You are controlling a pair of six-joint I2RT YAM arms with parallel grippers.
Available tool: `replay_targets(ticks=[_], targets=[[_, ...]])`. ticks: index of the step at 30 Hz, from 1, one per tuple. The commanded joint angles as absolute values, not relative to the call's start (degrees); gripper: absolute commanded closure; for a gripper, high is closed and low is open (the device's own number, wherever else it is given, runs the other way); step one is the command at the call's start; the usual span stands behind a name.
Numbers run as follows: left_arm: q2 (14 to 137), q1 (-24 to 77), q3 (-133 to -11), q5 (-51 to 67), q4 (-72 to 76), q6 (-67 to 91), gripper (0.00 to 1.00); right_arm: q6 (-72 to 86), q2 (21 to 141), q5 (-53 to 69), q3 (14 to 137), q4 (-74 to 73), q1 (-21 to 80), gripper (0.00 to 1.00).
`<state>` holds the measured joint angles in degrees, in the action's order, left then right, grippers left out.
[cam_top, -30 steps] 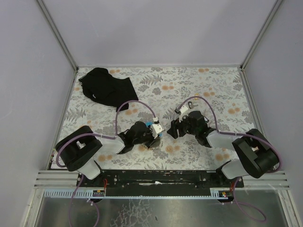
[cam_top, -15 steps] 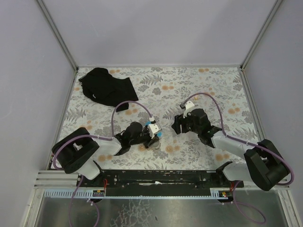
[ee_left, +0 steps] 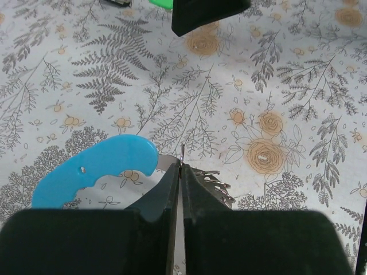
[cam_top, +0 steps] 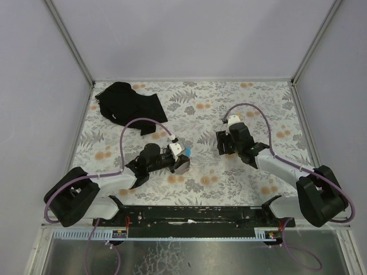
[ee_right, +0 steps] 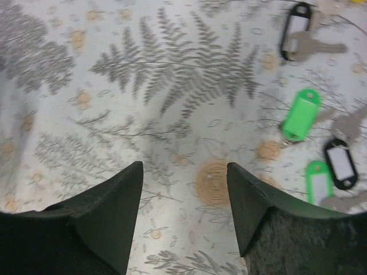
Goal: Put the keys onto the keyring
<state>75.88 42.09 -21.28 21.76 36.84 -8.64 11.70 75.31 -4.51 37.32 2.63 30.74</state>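
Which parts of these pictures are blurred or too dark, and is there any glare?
Left wrist view: the blue keyring and the printed tablecloth are sharp; the left gripper is a dark, soft-edged mass. Right wrist view: slightly blurred overall, the green-tagged key soft, the right gripper featureless black. Top external view: even light, no glare.

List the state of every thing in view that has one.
left end effector: shut on the keyring's metal part
right end effector: open, empty
keyring: held, no keys on it
keys: lying loose, none threaded
black cloth: crumpled, at the far left corner
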Motion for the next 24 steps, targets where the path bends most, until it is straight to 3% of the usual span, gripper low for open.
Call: replay_targets(ticks=[1, 8, 24], targets=[[73.77, 41.46, -20.75, 22.85, 37.01, -9.23, 1.0, 14.58, 77.33, -12.16, 40.84, -0.1, 26.93, 0.36], [72.35, 41.05, -20.45, 22.53, 36.31, -9.33, 1.0, 18.89, 84.12, -13.92, 44.59, -0.74, 21.3, 0.53], [73.54, 40.96, -21.65, 23.12, 35.17, -9.94, 1.0, 22.49, 91.58, -14.15, 46.65, 1.16, 18.0, 0.67]])
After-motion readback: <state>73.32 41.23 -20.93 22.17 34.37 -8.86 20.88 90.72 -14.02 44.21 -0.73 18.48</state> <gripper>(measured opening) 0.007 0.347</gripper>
